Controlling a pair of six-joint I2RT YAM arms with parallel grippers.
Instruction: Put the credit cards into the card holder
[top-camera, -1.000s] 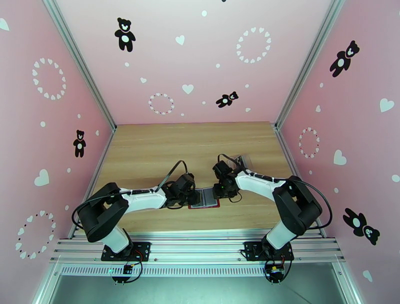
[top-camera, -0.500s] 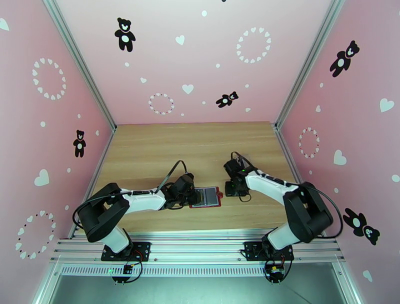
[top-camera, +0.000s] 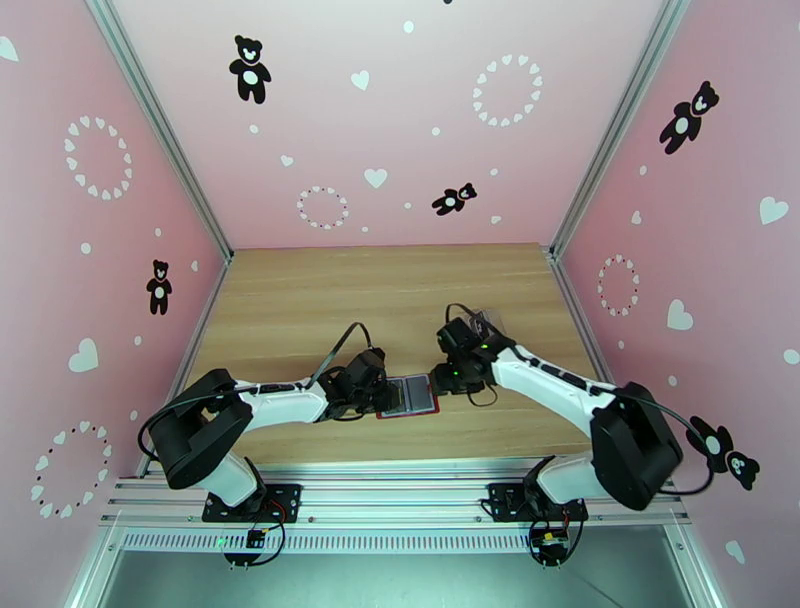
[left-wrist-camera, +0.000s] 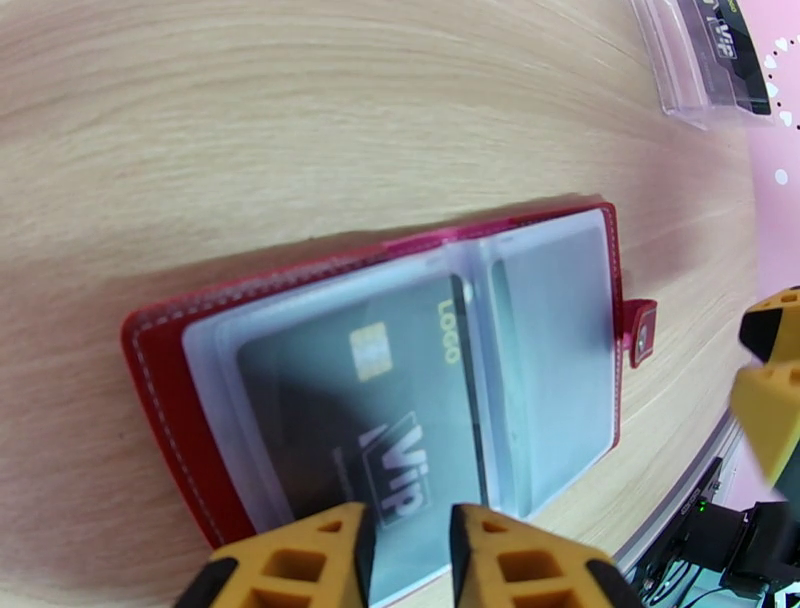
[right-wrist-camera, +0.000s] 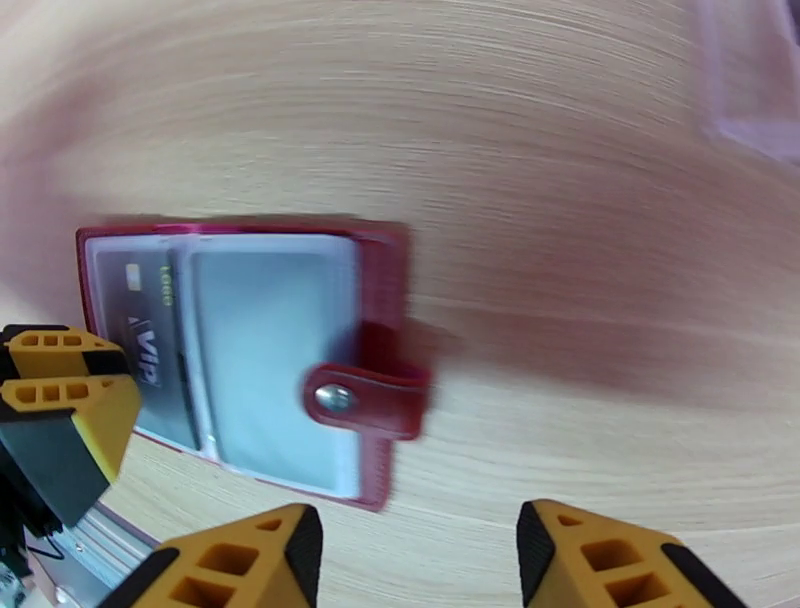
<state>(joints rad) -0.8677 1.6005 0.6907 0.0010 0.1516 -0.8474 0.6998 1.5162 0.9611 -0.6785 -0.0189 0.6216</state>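
We see the card holder lying open on the wooden table, between the two arms near the table's front edge, its dark-red cover down and its clear pockets facing up. In the pocket nearer the left arm sits the dark grey card. On it we can read "LOGO" in yellowish letters beside a small gold chip, and "VIP" in large pale letters below. The neighbouring pocket looks plain grey, with no writing we can make out. The left gripper has its yellow fingers drawn close together, pinching the near edge of the card holder where that clear pocket and card reach them. The red snap tab with its silver stud sticks out from the opposite side, folded onto the pocket in the right wrist view. The right gripper hangs just off that tab side with its fingers spread and nothing between them. Further back lies a clear plastic pouch with dark contents, and we can just read "VIP" on them too.
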